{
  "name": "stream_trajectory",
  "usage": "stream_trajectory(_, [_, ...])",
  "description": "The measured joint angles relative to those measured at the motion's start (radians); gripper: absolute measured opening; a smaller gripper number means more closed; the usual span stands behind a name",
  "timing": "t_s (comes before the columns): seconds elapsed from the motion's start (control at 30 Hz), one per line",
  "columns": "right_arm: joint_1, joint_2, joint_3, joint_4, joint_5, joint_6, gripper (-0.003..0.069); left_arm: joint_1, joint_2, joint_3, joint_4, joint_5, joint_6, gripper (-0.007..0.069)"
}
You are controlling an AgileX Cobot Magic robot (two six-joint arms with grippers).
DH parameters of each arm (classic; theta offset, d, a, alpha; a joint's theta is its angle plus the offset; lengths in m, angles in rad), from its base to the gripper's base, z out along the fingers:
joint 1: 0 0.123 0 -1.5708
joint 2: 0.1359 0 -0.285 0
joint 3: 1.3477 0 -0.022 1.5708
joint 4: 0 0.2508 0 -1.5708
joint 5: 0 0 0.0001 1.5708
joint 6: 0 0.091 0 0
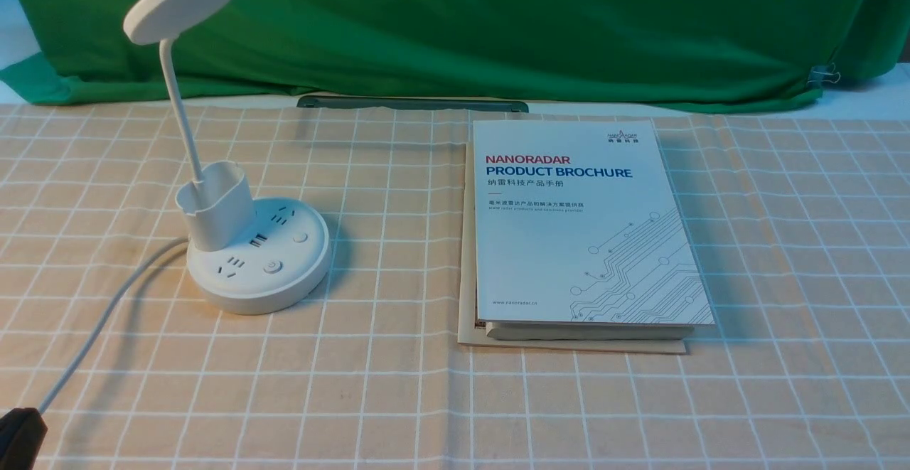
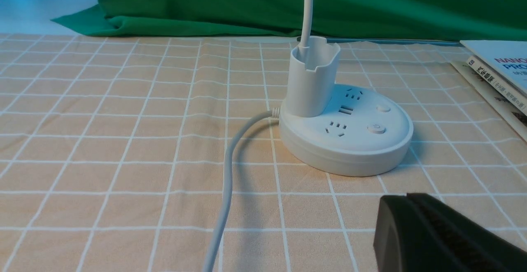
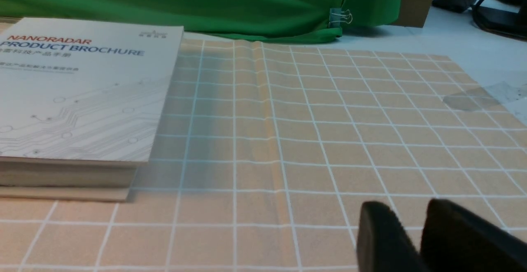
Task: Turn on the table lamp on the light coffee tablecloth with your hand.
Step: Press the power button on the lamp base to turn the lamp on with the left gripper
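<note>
The white table lamp (image 1: 259, 257) stands at the left on the light coffee tablecloth (image 1: 398, 399), with its disc head (image 1: 183, 2) up on the bendy neck and unlit. Its round base has sockets and a power button (image 1: 271, 267). The white cord (image 1: 106, 313) runs toward the near left. In the left wrist view the lamp base (image 2: 350, 140) and its button (image 2: 376, 129) lie just beyond my left gripper (image 2: 407, 198), which is shut and empty. That gripper shows at the front view's bottom left corner (image 1: 18, 434). My right gripper (image 3: 405, 208) is slightly open over bare cloth.
A stack of brochures (image 1: 579, 221) lies right of centre; it also shows in the right wrist view (image 3: 82, 95). The green backdrop cloth (image 1: 498, 22) hangs behind, with a grey bar (image 1: 412, 103) at its foot and a binder clip (image 1: 825, 75) at the right.
</note>
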Motion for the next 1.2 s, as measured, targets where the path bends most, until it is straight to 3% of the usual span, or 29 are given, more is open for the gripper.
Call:
stream_trajectory(0.77, [0.0,0.0,0.0,0.0,0.0,0.0,0.0238,0.0,0.0,0.0,0.0,-0.038,0.002,0.0021])
stream_trajectory(0.9, [0.0,0.0,0.0,0.0,0.0,0.0,0.0238,0.0,0.0,0.0,0.0,-0.204,0.002,0.0021])
stream_trajectory(1.2, [0.0,0.0,0.0,0.0,-0.001,0.0,0.0238,0.0,0.0,0.0,0.021,-0.753,-0.002,0.0021])
